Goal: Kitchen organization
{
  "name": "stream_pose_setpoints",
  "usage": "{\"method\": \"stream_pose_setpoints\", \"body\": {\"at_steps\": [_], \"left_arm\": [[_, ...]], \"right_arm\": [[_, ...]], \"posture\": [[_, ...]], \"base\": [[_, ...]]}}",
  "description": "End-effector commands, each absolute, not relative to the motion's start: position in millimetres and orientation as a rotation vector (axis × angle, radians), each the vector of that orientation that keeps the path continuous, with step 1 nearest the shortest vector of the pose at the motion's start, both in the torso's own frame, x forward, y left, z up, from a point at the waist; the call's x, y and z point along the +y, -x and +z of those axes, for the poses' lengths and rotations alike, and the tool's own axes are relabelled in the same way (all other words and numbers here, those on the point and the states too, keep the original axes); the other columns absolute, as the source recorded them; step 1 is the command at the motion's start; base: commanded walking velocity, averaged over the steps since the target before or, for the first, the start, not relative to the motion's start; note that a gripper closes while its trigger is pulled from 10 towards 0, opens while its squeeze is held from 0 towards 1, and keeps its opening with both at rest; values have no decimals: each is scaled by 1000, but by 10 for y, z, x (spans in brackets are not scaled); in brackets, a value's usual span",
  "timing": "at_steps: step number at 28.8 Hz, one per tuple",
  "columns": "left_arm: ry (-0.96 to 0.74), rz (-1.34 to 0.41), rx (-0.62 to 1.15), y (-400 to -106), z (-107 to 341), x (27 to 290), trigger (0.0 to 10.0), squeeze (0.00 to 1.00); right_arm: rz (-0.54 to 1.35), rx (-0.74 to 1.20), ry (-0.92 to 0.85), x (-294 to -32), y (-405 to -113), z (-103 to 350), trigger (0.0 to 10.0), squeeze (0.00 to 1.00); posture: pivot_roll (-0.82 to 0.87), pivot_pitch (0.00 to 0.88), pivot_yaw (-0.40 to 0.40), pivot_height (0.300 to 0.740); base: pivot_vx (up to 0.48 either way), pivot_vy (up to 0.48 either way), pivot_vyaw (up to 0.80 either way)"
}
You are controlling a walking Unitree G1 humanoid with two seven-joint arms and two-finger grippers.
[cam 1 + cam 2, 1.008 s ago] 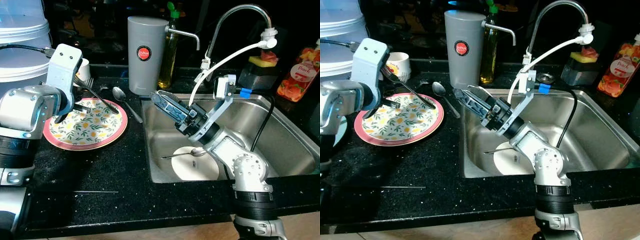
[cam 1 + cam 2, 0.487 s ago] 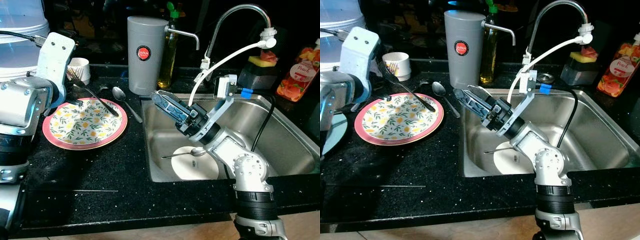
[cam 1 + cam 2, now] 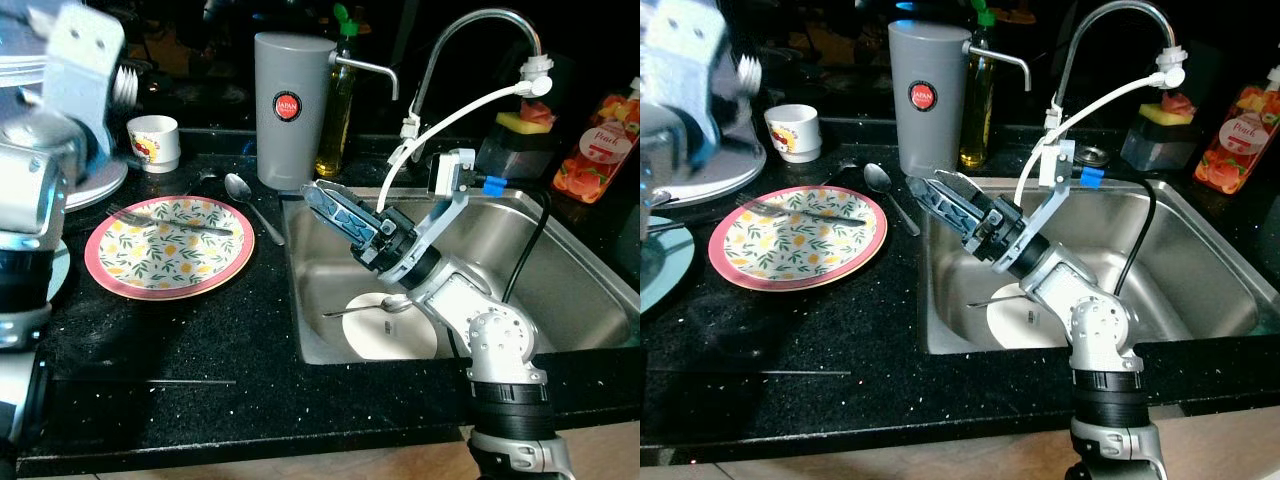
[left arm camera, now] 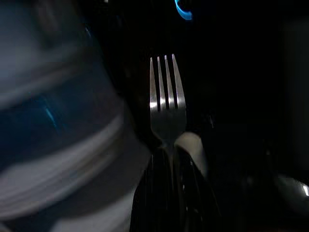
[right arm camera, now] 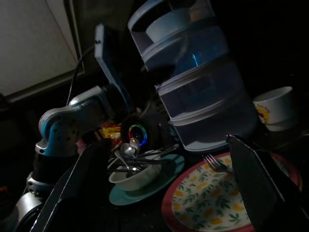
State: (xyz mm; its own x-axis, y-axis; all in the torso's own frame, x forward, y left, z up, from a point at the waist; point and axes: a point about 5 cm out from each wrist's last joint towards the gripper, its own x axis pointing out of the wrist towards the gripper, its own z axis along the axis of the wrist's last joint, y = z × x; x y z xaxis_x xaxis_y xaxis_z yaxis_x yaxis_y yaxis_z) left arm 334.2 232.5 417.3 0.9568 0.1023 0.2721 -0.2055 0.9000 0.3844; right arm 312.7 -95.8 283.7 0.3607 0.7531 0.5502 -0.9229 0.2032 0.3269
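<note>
My left arm is raised at the far left, blurred, above and behind the floral plate (image 3: 170,250). In the left wrist view my left gripper (image 4: 169,157) is shut on the handle of a fork (image 4: 164,96), tines pointing away. Another fork (image 3: 170,218) lies flat across the floral plate. My right gripper (image 3: 325,200) hangs open over the left end of the sink (image 3: 570,290), empty, its fingers (image 5: 251,179) spread wide and aimed toward the floral plate. On the sink floor lies a white plate (image 3: 395,340) with a spoon (image 3: 365,308) on it.
A loose spoon (image 3: 240,190) lies on the black counter beside a grey jug (image 3: 290,110) and an oil bottle (image 3: 338,120). A small cup (image 3: 152,140) stands behind the plate. A teal plate (image 5: 145,188) with a bowl of cutlery and stacked tubs (image 5: 203,96) sit far left.
My left arm has swung up and back from over the floral plate. A fork now lies flat on that plate. The right arm has not moved.
</note>
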Motion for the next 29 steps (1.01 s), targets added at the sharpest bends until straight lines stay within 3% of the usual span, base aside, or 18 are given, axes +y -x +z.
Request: {"method": "stream_pose_setpoints", "body": {"at_steps": [1, 4, 6, 7, 9, 10, 12, 13, 14, 27, 28, 29], "left_arm": [[-434, 192, -319, -3302, 4277, 2350, 0, 0], [-421, 149, -342, -3324, 4296, 2283, 0, 0], [-342, -12, -235, -3438, 4021, 2058, 0, 0], [-342, -12, -235, -3438, 4021, 2058, 0, 0], [-175, -257, -198, -3489, 3682, 1723, 0, 0], [-175, -257, -198, -3489, 3682, 1723, 0, 0], [-9, -414, -288, -3455, 3550, 1556, 0, 0], [23, -445, -332, -3437, 3517, 1539, 0, 0], [52, -468, -362, -3414, 3477, 1540, 0, 0], [96, -579, -366, -3258, 3215, 1511, 0, 0], [109, -611, -355, -3220, 3176, 1487, 0, 0], [109, -611, -355, -3220, 3176, 1487, 0, 0]], "right_arm": [[1196, -310, -685, -977, -3124, 2882, 10000, 0], [1189, -317, -691, -982, -3130, 2892, 10000, 0], [1161, -323, -684, -969, -3149, 2894, 10000, 0], [1161, -323, -684, -969, -3149, 2894, 10000, 0], [1100, -328, -646, -913, -3189, 2878, 10000, 0], [1100, -328, -646, -913, -3189, 2878, 10000, 0], [1015, -341, -672, -893, -3241, 2868, 10000, 0], [978, -347, -699, -898, -3261, 2870, 10000, 647], [958, -355, -727, -904, -3266, 2878, 10000, 1000], [943, -350, -716, -831, -3206, 2868, 10000, 1000], [933, -345, -688, -804, -3207, 2855, 10000, 463], [933, -345, -688, -804, -3207, 2855, 10000, 463]], "posture": [[107, 41, -60, 740], [108, 38, -59, 740], [109, 35, -59, 740], [109, 35, -59, 740], [96, 29, -53, 740], [96, 29, -53, 740], [88, 24, -45, 740], [86, 22, -42, 740], [83, 19, -37, 740], [83, 12, -36, 740], [83, 11, -37, 740], [83, 11, -37, 740]], "base": [[0, 0, 0], [0, 0, 0], [0, 0, 0], [0, 0, 0], [0, 0, 0], [0, 0, 0], [0, 0, 0], [0, 0, 0], [0, 0, 0], [0, 0, 0], [0, 0, 0], [0, 0, 0]]}}
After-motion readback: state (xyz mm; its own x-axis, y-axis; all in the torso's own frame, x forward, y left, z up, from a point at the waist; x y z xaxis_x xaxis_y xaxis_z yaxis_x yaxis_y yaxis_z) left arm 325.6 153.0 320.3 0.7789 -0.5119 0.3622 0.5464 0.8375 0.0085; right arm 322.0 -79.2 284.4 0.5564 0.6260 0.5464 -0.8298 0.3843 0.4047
